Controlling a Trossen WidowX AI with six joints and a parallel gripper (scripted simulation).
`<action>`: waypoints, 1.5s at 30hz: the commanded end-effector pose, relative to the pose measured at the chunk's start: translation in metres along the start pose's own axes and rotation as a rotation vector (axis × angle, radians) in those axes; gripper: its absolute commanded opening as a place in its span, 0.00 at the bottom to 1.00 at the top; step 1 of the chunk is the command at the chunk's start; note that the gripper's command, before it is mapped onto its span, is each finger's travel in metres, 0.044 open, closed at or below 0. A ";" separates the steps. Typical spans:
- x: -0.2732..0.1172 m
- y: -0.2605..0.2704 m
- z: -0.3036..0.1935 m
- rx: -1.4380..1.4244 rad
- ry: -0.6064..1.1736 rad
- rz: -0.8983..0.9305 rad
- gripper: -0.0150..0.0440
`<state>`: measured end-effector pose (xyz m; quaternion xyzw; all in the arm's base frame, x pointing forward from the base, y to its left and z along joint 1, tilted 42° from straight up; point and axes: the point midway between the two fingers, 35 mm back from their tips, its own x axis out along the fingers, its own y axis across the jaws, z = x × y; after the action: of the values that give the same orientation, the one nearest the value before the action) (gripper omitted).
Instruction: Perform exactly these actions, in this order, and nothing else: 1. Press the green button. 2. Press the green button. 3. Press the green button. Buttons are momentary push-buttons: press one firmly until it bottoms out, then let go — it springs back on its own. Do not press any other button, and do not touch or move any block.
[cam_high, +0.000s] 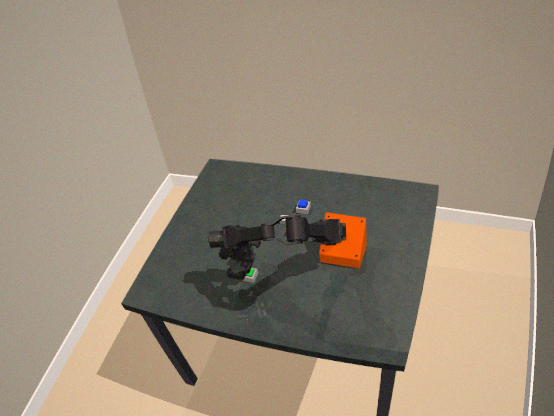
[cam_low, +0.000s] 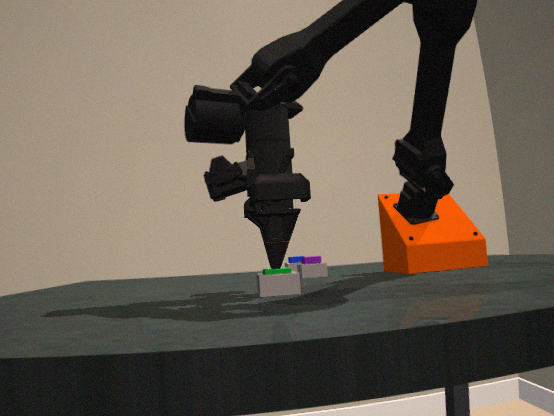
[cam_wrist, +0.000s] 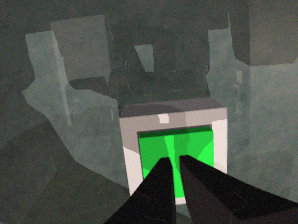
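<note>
The green button (cam_low: 276, 271) sits in a grey housing on the dark table, near the front left; it also shows in the overhead view (cam_high: 250, 274) and in the wrist view (cam_wrist: 176, 156). My gripper (cam_low: 275, 263) points straight down with its fingers shut and empty, the tips touching the green cap. In the wrist view the shut fingertips rest on the middle of the green cap. In the overhead view the gripper (cam_high: 239, 270) hides part of the button.
A blue button (cam_high: 303, 205) stands farther back beside the arm's orange base (cam_high: 345, 240). In the side view a blue button (cam_low: 296, 259) and a purple piece (cam_low: 311, 260) on a grey housing stand just behind the green button.
</note>
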<state>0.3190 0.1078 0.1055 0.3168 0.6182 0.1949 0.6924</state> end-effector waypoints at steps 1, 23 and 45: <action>0.001 -0.001 -0.001 0.004 0.002 -0.006 0.29; -0.016 -0.001 0.000 0.004 0.002 -0.007 0.29; 0.001 -0.001 -0.001 0.004 0.002 -0.006 0.29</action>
<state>0.3191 0.1076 0.1057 0.3168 0.6182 0.1947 0.6925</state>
